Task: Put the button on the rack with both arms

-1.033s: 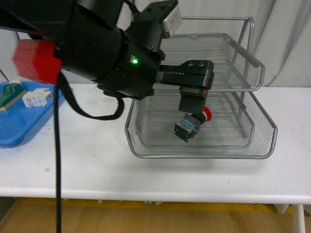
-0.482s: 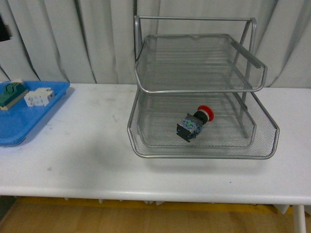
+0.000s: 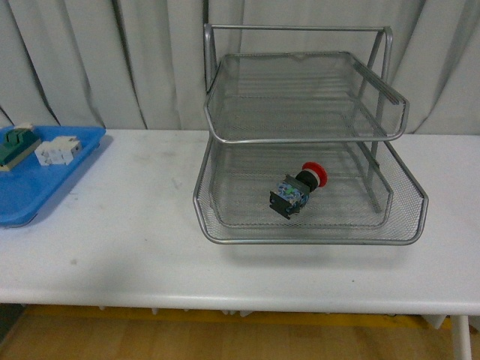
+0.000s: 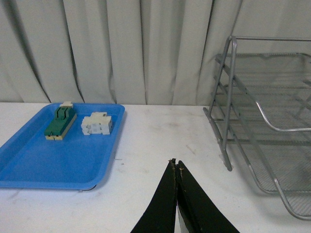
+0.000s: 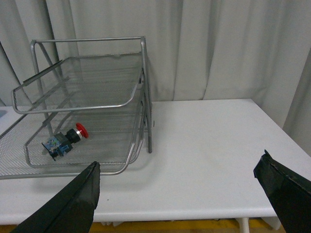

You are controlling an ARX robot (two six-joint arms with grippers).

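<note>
A blue tray [image 3: 30, 191] holds a green block [image 3: 16, 145] and white component [image 3: 58, 150].

Front view faces the rack [image 3: 307, 139] squarely; both wrist views share it sidelong.

Blue tray [image 3: 37, 191] cut by the front view's left edge; rack [image 4: 232, 97] cut by the left wrist view's edge — button [image 3: 298, 189] body's coloured label too small to read.

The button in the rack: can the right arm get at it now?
Probably yes: the button lies in the bottom tier of the rack, the right gripper is open, and nothing stands between them.
</note>
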